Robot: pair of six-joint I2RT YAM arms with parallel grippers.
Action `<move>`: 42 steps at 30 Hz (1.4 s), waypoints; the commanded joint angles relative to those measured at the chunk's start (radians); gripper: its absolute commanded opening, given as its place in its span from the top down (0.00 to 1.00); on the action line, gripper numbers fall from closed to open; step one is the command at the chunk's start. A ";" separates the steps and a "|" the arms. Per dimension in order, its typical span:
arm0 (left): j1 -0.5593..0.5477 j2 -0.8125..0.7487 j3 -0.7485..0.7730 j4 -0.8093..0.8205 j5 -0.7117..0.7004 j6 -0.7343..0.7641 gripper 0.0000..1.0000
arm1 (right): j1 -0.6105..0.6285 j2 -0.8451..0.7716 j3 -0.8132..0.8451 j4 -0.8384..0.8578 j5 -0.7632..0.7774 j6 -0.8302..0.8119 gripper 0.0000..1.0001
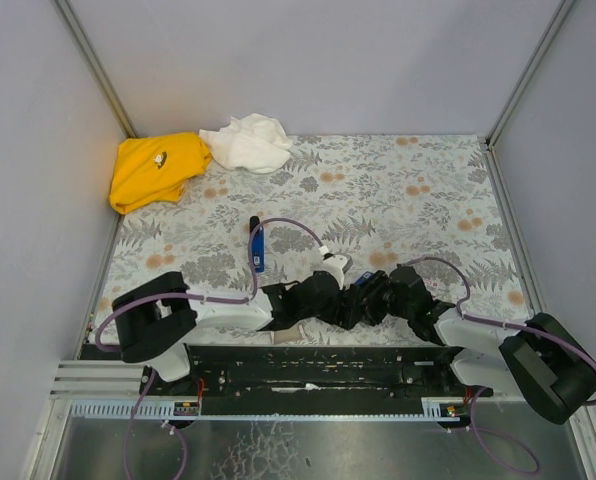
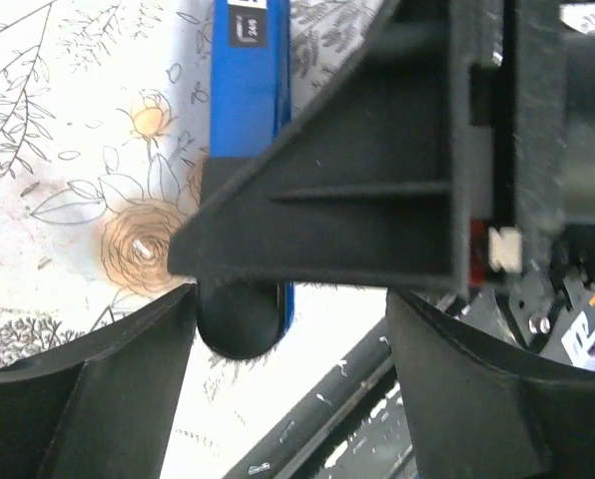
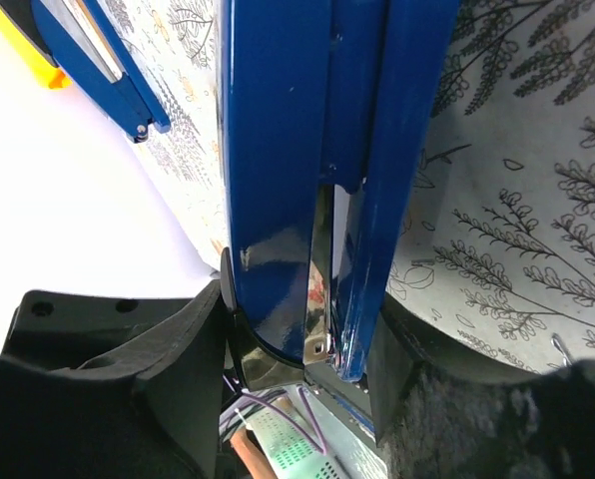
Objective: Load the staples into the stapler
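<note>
My right gripper [image 3: 299,344] is shut on the stapler [image 3: 278,150], with a finger pressed on each side of its mouth end. The stapler's bright blue top arm, chrome inner rail and blue base fill the middle of the right wrist view. In the left wrist view the same stapler [image 2: 250,90] runs up from its black rounded end, partly behind the right gripper's black body. My left gripper [image 2: 293,399] is open and empty, just short of that black end. In the top view both grippers meet at the table's middle front, left [image 1: 350,300] and right [image 1: 376,290]. The staples box and strip are not in view.
A second slim blue stapler-like object [image 1: 258,245] lies on the floral cloth, left of the grippers; it also shows in the right wrist view [image 3: 98,55]. A yellow cloth [image 1: 153,170] and a white cloth [image 1: 246,142] lie at the back left. A black rail [image 1: 298,365] runs along the near edge.
</note>
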 commanded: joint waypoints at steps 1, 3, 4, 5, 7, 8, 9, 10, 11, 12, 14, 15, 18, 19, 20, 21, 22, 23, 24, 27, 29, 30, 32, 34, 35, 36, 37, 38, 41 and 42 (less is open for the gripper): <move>-0.017 -0.111 -0.068 0.105 0.015 0.035 0.20 | 0.015 -0.037 -0.013 0.113 0.044 0.055 1.00; -0.017 -0.161 -0.110 0.099 0.023 0.043 0.10 | 0.015 -0.038 -0.023 0.126 0.058 0.058 1.00; -0.017 -0.186 -0.126 0.090 0.021 0.044 0.08 | 0.015 -0.038 -0.027 0.134 0.065 0.059 1.00; -0.017 -0.212 -0.138 0.079 0.013 0.044 0.06 | 0.015 -0.036 -0.029 0.141 0.070 0.059 1.00; -0.017 -0.260 -0.151 0.035 -0.024 0.048 0.04 | 0.015 -0.033 -0.030 0.145 0.078 0.054 1.00; -0.015 -0.292 -0.153 0.012 -0.043 0.052 0.04 | 0.015 -0.032 -0.027 0.144 0.080 0.046 1.00; -0.015 -0.314 -0.154 -0.013 -0.062 0.057 0.03 | 0.015 -0.032 -0.021 0.139 0.083 0.034 1.00; -0.015 -0.337 -0.154 -0.039 -0.082 0.060 0.03 | 0.015 -0.033 -0.015 0.134 0.088 0.017 1.00; -0.015 -0.361 -0.155 -0.067 -0.107 0.063 0.02 | 0.015 -0.036 0.001 0.123 0.097 -0.011 1.00; -0.011 -0.384 -0.155 -0.095 -0.132 0.066 0.01 | 0.015 -0.036 0.025 0.091 0.103 -0.063 1.00; 0.008 -0.431 -0.161 -0.149 -0.169 0.066 0.00 | 0.012 -0.029 0.088 0.016 0.108 -0.157 1.00; 0.030 -0.453 -0.165 -0.172 -0.171 0.064 0.00 | 0.012 -0.020 0.123 -0.013 0.108 -0.206 1.00; 0.130 -0.508 -0.181 -0.230 -0.139 0.057 0.00 | 0.011 0.040 0.253 -0.145 0.130 -0.355 1.00; 0.177 -0.520 -0.185 -0.245 -0.125 0.059 0.00 | 0.006 0.074 0.300 -0.184 0.133 -0.407 1.00; 0.216 -0.535 -0.187 -0.259 -0.110 0.064 0.00 | 0.000 0.124 0.348 -0.217 0.129 -0.451 1.00; 0.252 -0.546 -0.186 -0.270 -0.095 0.070 0.00 | -0.007 0.164 0.393 -0.243 0.116 -0.490 1.00; 0.284 -0.556 -0.185 -0.282 -0.084 0.076 0.00 | -0.015 0.205 0.441 -0.274 0.107 -0.526 1.00; 0.316 -0.566 -0.185 -0.292 -0.075 0.082 0.00 | -0.022 0.246 0.488 -0.304 0.101 -0.561 1.00; 0.342 -0.576 -0.183 -0.299 -0.065 0.087 0.00 | -0.029 0.293 0.540 -0.346 0.099 -0.602 1.00; 0.411 -0.607 -0.184 -0.313 -0.054 0.104 0.00 | -0.047 0.429 0.686 -0.425 0.070 -0.706 1.00; 0.453 -0.624 -0.183 -0.318 -0.041 0.112 0.00 | -0.057 0.505 0.749 -0.419 0.007 -0.738 1.00; 0.471 -0.629 -0.183 -0.322 -0.037 0.116 0.00 | -0.057 0.541 0.800 -0.432 0.000 -0.750 1.00; 0.498 -0.632 -0.182 -0.332 -0.034 0.122 0.00 | -0.058 0.612 0.903 -0.541 0.035 -0.803 0.96; 0.520 -0.625 -0.179 -0.344 -0.038 0.127 0.00 | -0.057 0.655 0.970 -0.613 0.081 -0.828 0.88; 0.531 -0.623 -0.178 -0.349 -0.039 0.127 0.00 | -0.057 0.673 0.999 -0.645 0.104 -0.840 0.83; 0.543 -0.618 -0.177 -0.354 -0.040 0.127 0.00 | -0.058 0.687 1.026 -0.687 0.124 -0.851 0.77; 0.553 -0.614 -0.178 -0.356 -0.040 0.127 0.00 | -0.057 0.702 1.051 -0.719 0.150 -0.865 0.71; 0.563 -0.610 -0.179 -0.355 -0.038 0.127 0.00 | -0.057 0.715 1.076 -0.750 0.176 -0.876 0.66; 0.595 -0.597 -0.187 -0.338 -0.028 0.127 0.00 | -0.058 0.757 1.137 -0.816 0.226 -0.904 0.51; 0.605 -0.592 -0.189 -0.327 -0.026 0.125 0.00 | -0.058 0.765 1.150 -0.823 0.229 -0.912 0.45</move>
